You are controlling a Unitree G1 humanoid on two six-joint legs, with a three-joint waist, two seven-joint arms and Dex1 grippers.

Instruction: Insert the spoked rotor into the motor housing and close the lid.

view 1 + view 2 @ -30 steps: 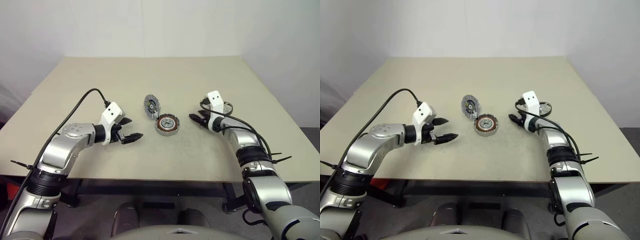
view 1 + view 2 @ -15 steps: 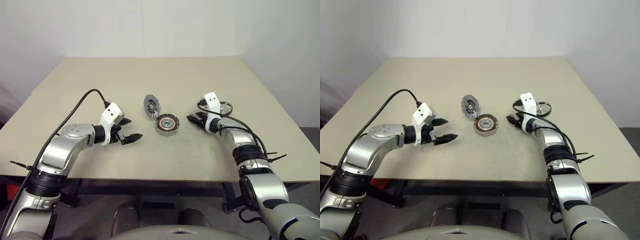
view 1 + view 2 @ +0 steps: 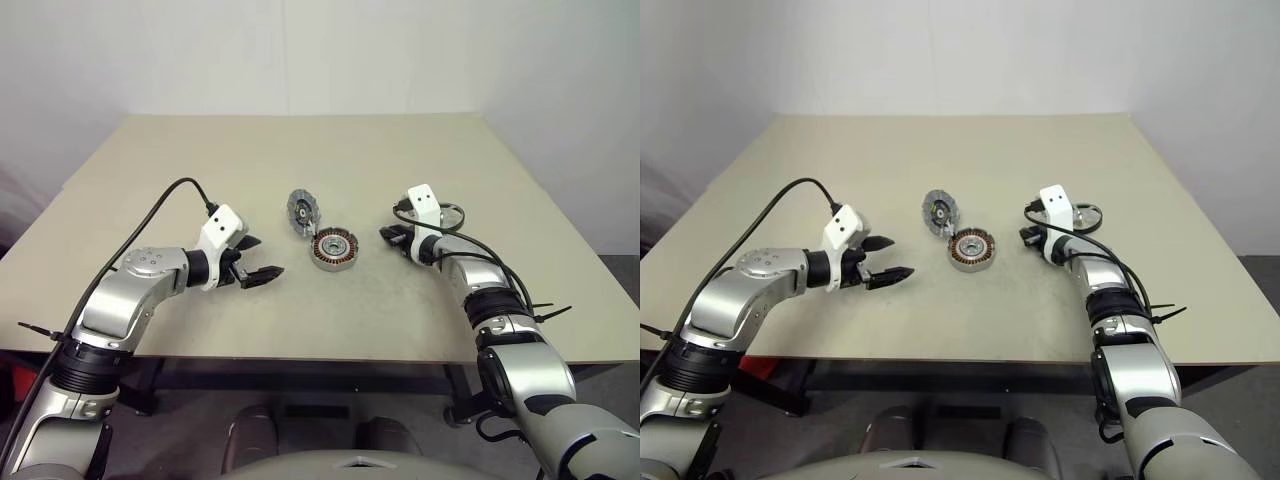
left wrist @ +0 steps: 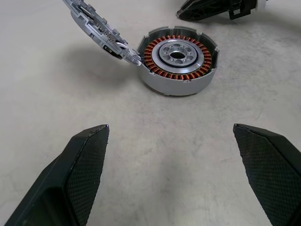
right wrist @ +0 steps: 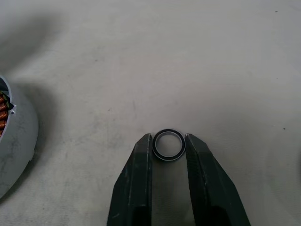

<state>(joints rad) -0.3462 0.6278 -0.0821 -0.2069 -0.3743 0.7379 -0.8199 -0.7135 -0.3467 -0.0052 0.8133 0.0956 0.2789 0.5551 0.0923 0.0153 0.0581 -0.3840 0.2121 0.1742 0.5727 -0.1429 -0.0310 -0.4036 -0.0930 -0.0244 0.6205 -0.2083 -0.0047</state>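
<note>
Right fingers (image 5: 168,181): pinching a small dark washer ring (image 5: 169,145) between the tips, on the bench (image 3: 420,150).
Left fingers (image 4: 176,155): spread wide, holding nothing, aimed at the housing.
Spoked rotor (image 4: 178,57): thin dark-rimmed wheel, silver hub at centre; lying on the bench by the right wrist.
Motor housing (image 4: 174,84): shallow round cup, silvery-grey wall; mid-bench, between both arms.
Lid (image 3: 303,211): grey slotted disc, dark hub; tilted, leaning on the housing rim at 10 o'clock.
</note>
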